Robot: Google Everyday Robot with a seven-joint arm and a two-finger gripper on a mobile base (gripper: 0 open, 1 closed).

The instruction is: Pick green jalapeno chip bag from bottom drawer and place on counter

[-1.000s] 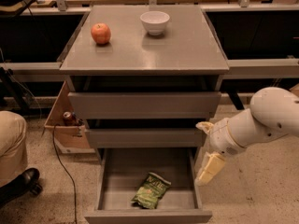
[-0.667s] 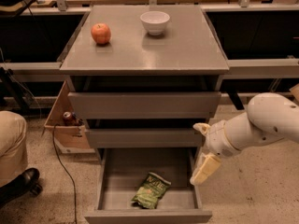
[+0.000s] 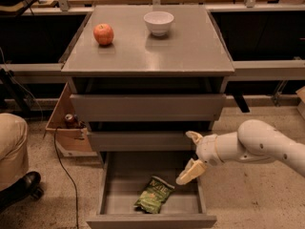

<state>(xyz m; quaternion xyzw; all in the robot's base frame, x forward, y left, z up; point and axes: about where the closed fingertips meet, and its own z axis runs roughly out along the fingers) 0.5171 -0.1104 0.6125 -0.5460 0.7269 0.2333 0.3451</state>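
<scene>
The green jalapeno chip bag [image 3: 154,194] lies flat on the grey floor of the bottom drawer [image 3: 119,194], which is pulled out. My gripper [image 3: 192,155] hangs over the drawer's right side, up and to the right of the bag and apart from it. Its fingers are spread, one finger [image 3: 190,172] pointing down toward the bag, and nothing is between them. The white arm comes in from the right. The counter [image 3: 186,46] is the grey top of the cabinet above.
A red apple [image 3: 103,34] and a white bowl [image 3: 158,22] stand on the counter's far part. Two upper drawers [image 3: 147,107] are closed. A cardboard box [image 3: 66,128] with a can sits left of the cabinet. A person's leg and shoe [image 3: 19,187] are at the far left.
The gripper and arm have moved left and a little down, from beside the drawer's right wall to over the drawer's right side, closer to the bag. The bag has not moved.
</scene>
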